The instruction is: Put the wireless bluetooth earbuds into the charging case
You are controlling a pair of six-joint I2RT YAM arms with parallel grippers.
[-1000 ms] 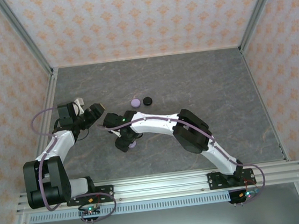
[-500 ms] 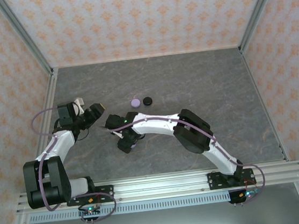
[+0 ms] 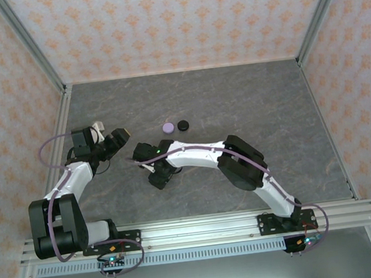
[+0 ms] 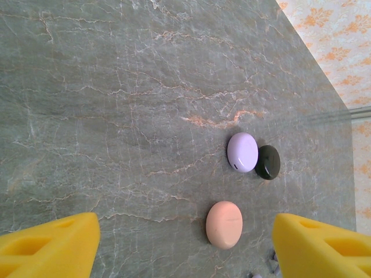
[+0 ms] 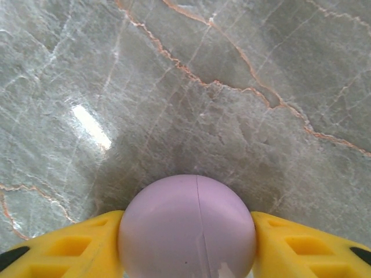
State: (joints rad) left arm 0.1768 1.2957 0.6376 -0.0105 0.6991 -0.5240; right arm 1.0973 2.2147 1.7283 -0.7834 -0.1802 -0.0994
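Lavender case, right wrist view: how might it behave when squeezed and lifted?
The lavender case looks smooth and domed, so it may slip from the right hand. Its seam suggests a lid that could spring open. Probably rigid.

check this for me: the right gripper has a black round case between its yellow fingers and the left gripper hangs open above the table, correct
Not quite. The case between the right gripper's yellow fingers is pale lavender, not black, as the right wrist view shows. The rest holds: the left gripper hangs open above the table.
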